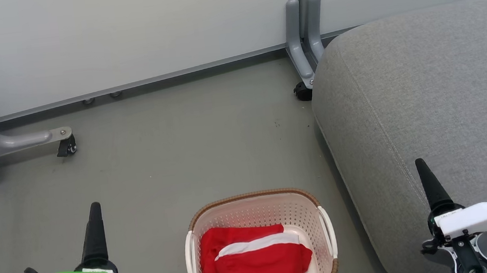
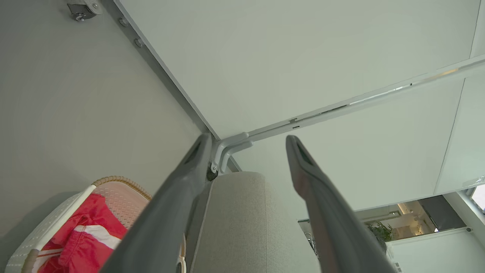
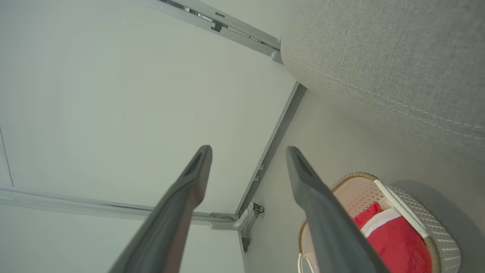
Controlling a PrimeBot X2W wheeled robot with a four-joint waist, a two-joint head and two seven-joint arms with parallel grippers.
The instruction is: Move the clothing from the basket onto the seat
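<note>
Red clothing with white stripes (image 1: 256,261) lies bunched in the cream basket (image 1: 257,207), which stands on the floor at the bottom centre. The big light-grey seat (image 1: 430,103) rises just right of the basket. My left gripper (image 1: 94,209) hovers left of the basket, open and holding nothing (image 2: 248,141). My right gripper (image 1: 421,165) hangs over the seat's front edge, open with nothing between its fingers (image 3: 248,151). The clothing (image 2: 81,235) and basket (image 2: 113,182) show at the lower left of the left wrist view, and at the lower right in the right wrist view: clothing (image 3: 394,242), basket (image 3: 439,223). No lettering is visible.
Pale partition walls (image 1: 124,31) enclose the grey floor (image 1: 173,153) at the back and left. Grey metal feet with castors stand at the back left (image 1: 66,148) and at the seat's far corner (image 1: 304,89).
</note>
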